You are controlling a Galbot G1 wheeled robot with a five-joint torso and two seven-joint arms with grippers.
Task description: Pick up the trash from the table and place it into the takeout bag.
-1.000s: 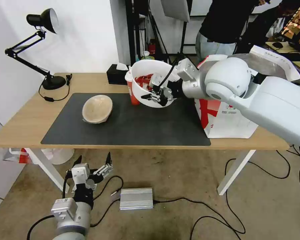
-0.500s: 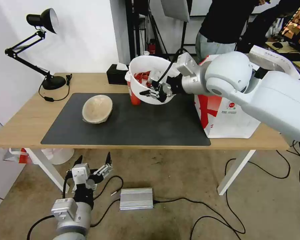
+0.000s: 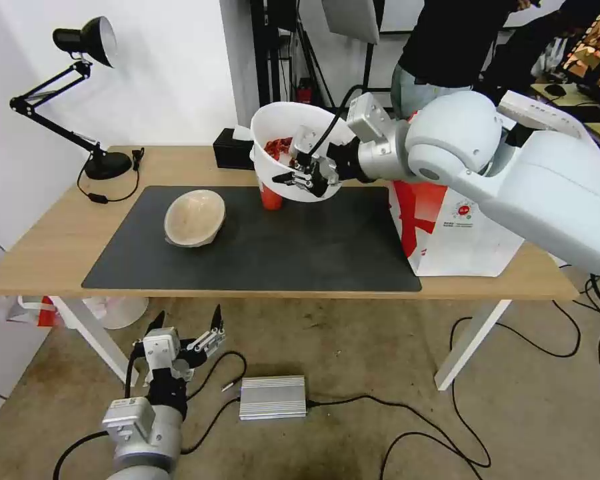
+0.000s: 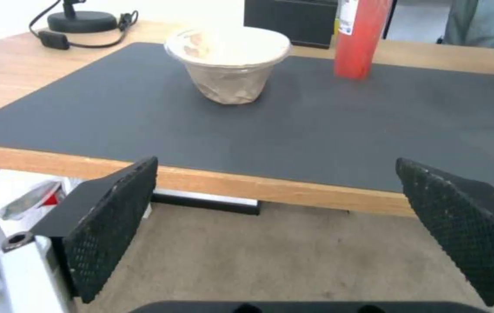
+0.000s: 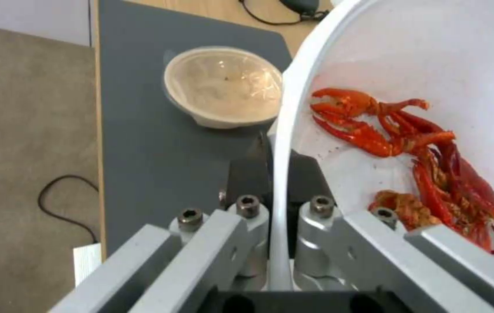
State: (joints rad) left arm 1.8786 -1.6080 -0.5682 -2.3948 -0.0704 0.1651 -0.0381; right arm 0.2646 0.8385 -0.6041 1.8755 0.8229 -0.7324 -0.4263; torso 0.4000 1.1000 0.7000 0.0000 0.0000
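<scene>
Right gripper (image 3: pixel 305 175) pinched on the rim of the white plastic bowl (image 3: pixel 281 133), raised above the table (image 3: pixel 67 227), shells inside, takeout bag (image 3: pixel 457 233) to the right of it. Probably light, thin-walled, flexible; rim grip suits, kept level. Left gripper (image 3: pixel 187 333) spread wide, low by the floor.

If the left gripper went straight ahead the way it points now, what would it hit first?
Probably the table's front edge. The left gripper, open and below desk height, faces that edge, with the beige pulp bowl beyond it; depth is uncertain.

looks like a robot lab or studio space, light-wood table (image 3: pixel 180 157) on white legs, black desk lamp (image 3: pixel 80 47), cables (image 3: pixel 513 347) all over a bare concrete floor, silver power brick (image 3: pixel 272 397), light stands (image 3: pixel 293 53) behind, cluttered desk (image 3: pixel 567 93) at the back
</scene>
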